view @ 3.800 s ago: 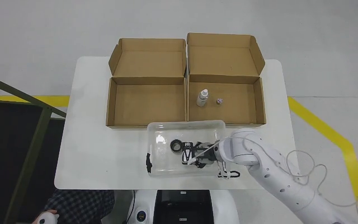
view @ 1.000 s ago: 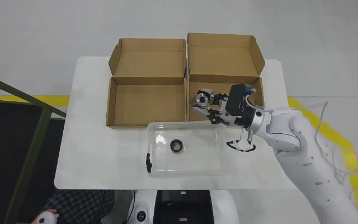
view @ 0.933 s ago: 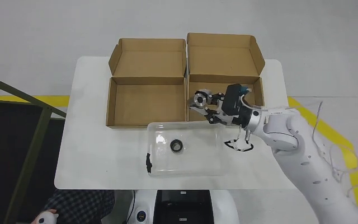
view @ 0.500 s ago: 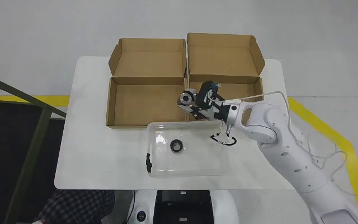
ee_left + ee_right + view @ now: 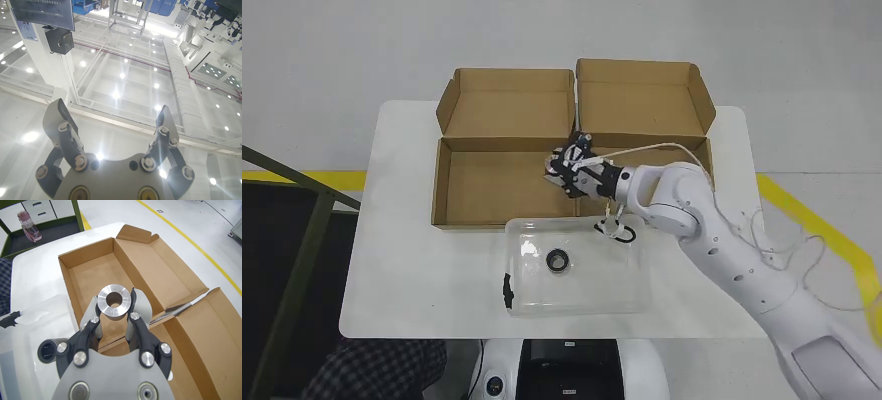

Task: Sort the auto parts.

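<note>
Steel bushing [image 5: 114,313]: clamped between right gripper [image 5: 115,305] fingertips, above left carton's [image 5: 492,190] 3 o'clock side. Left gripper [image 5: 111,106]: fingers apart.

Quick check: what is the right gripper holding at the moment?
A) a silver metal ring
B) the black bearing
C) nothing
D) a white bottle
A: the right wrist view shows the jaws of the right gripper shut on a silver metal ring.

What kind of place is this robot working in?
Probably a factory or industrial hall: a yellow painted floor line, a high white ceiling with rows of round lights, and open brown cardboard sorting boxes.
</note>
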